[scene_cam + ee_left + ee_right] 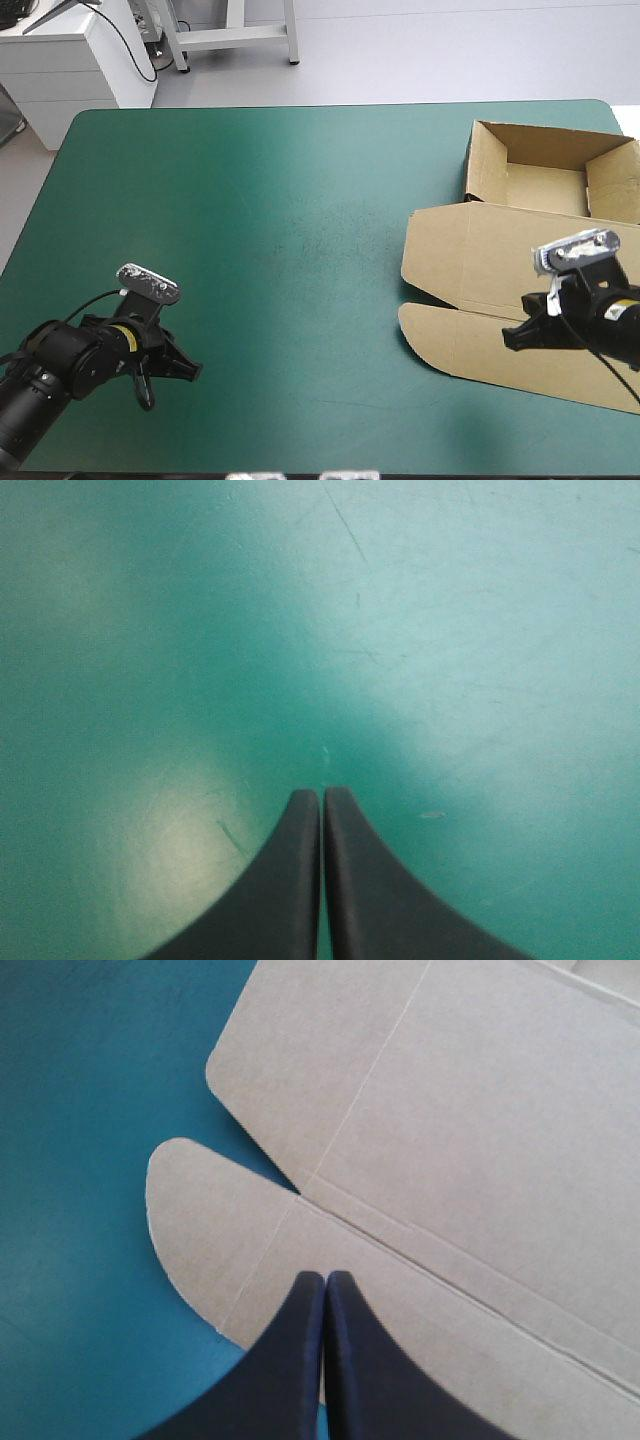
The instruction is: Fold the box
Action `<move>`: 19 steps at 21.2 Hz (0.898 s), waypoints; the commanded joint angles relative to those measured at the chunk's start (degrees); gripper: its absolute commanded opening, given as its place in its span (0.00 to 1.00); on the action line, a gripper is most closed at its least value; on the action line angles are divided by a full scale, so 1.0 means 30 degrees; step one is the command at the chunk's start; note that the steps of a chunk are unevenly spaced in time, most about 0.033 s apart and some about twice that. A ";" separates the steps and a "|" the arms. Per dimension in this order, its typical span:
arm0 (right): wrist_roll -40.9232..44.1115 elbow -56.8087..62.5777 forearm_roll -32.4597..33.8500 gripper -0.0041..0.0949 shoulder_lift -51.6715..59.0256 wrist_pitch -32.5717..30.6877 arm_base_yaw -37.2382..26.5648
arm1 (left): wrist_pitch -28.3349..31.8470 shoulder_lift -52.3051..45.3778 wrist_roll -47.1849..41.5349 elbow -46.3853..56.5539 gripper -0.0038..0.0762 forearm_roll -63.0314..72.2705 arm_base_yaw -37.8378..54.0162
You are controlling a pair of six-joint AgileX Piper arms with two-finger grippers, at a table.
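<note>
The table (300, 200) carries only the box (480, 260), which sits at the right side, reaching from near the far right corner toward the near edge. The rest of the teal-green cover (250, 280) lies between it and the left arm.

The left gripper (190, 372) is over the near left part of the table, well apart from the box. In its wrist view the left gripper (322, 795) is clenched, the two black fingers pressed together into one point with nothing between them and only the cover ahead.

The right gripper (510, 338) is over the near part of the box. In its wrist view the right gripper (326, 1278) is also clenched to a point, grasping nothing. Its tip is over the narrow front strip of the board, just beside the rounded flap (210, 1230). The tip does not touch the board.

The box is partly built. At the far end is a tray (545, 185) with its walls raised, and its brown floor is in plain view between them. The lid (470, 255) lies flat on the cover on the near side of the tray, with creases running across it and the flap sticking out toward the table's middle.
</note>
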State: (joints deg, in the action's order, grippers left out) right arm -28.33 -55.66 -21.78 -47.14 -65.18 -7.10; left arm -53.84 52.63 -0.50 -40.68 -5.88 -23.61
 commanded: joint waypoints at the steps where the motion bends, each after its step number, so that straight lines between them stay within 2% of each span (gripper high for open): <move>1: -0.0265 0.1495 -0.0764 0.02 0.2067 0.0953 0.0023 | 0.0672 -0.1579 0.0279 0.0760 0.04 0.0629 -0.0055; 6: -0.0684 0.4253 -0.0555 0.02 0.5506 0.1127 0.0023 | 0.1788 -0.3859 0.1079 0.2600 0.04 0.0633 -0.0055; 10: -0.0684 0.5868 -0.0476 0.02 0.7577 0.1765 0.0023 | 0.0712 -0.4434 0.1079 0.2757 0.04 0.2218 -0.0055; 19: -0.0684 0.8165 -0.0476 0.02 0.8535 0.2067 0.0023 | -0.0544 -0.4552 0.1093 0.2939 0.04 0.2484 -0.0055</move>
State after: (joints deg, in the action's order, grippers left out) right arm -29.88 -31.40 -22.07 -21.32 -62.61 -7.10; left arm -56.22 39.01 2.74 -31.05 1.14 -23.61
